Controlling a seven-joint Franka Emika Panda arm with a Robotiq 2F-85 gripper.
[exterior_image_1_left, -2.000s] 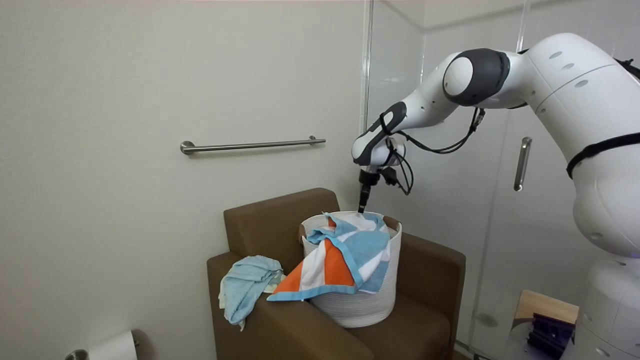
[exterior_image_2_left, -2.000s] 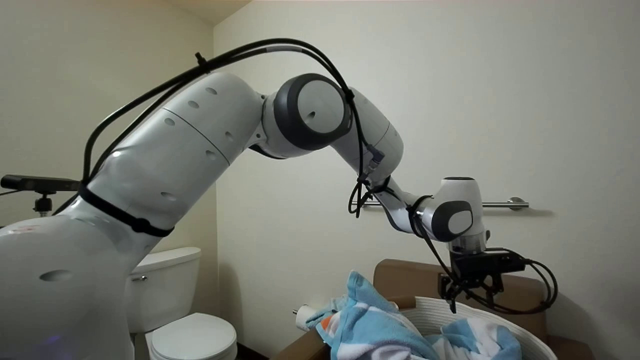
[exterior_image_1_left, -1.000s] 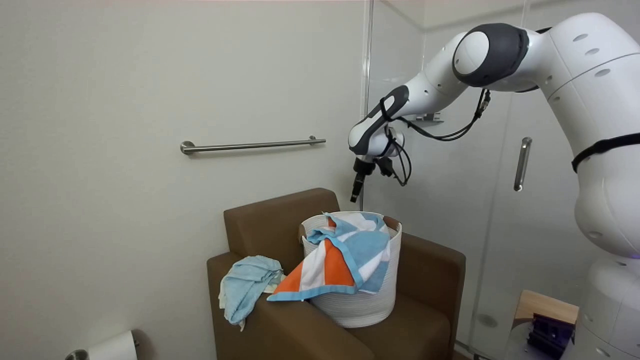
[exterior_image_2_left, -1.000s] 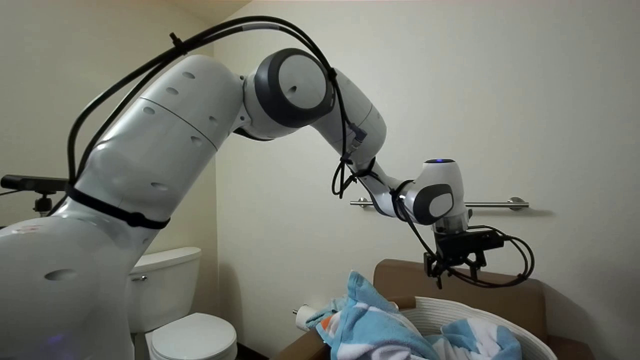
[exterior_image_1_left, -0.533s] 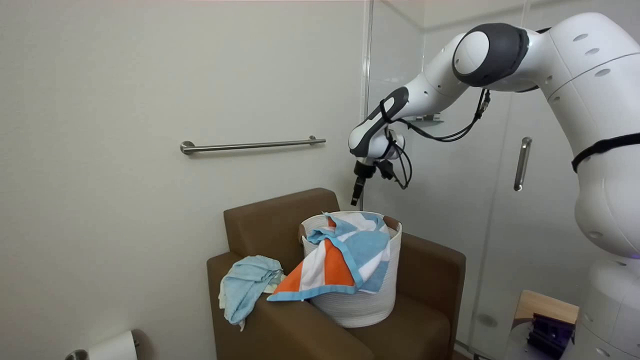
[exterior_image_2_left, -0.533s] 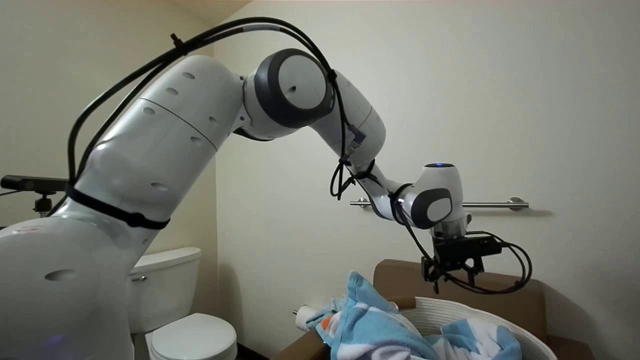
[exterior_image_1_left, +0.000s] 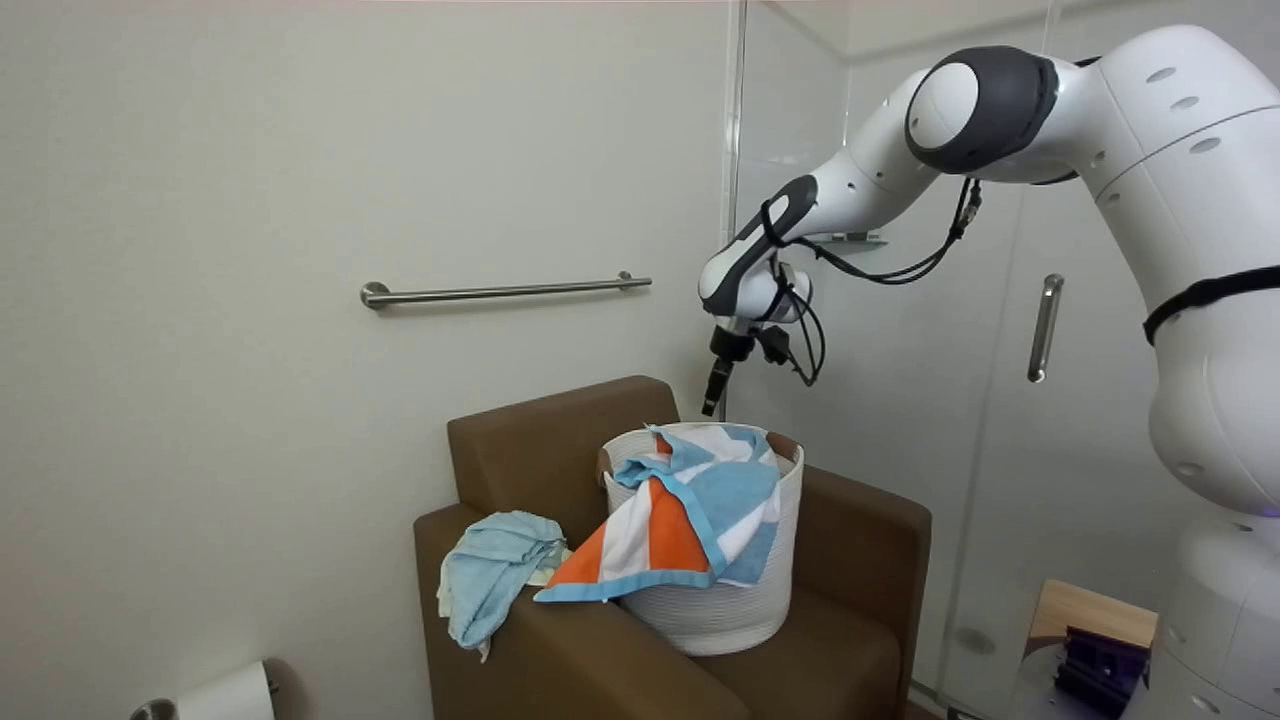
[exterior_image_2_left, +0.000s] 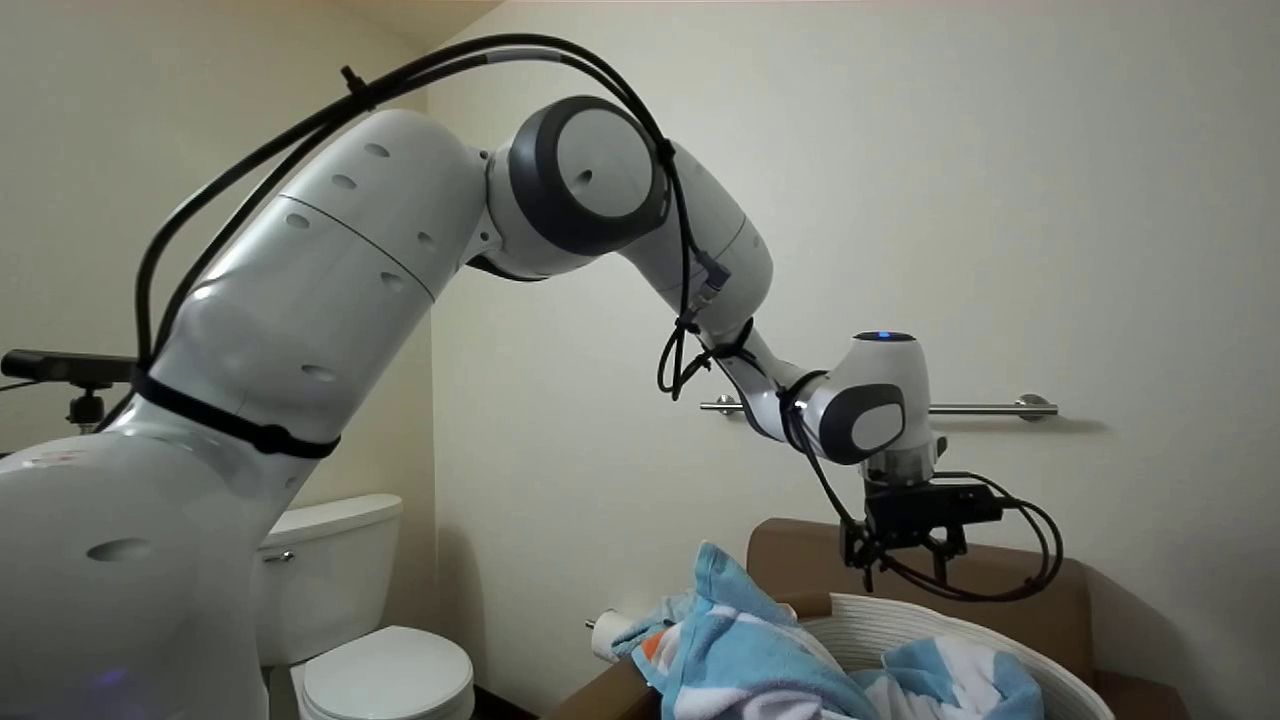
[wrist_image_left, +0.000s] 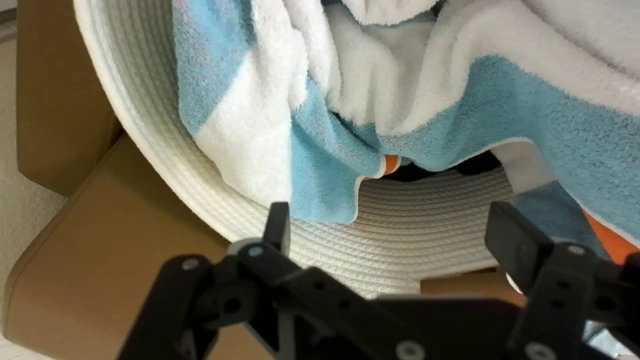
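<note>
Poised with fingers (wrist_image_left: 515, 237) spread apart above a basket (exterior_image_1_left: 715, 625) on a chair (exterior_image_1_left: 560, 440), near a towel (exterior_image_1_left: 738, 492) partly inside and, in an exterior view, draped down the near side, right of a cloth (exterior_image_1_left: 500, 570).

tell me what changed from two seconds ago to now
The open gripper rose over the basket and drifted toward the left of the second exterior view, then sank slightly. It holds nothing now. The striped towel, light blue cloth, basket and armchair stayed put.
</note>
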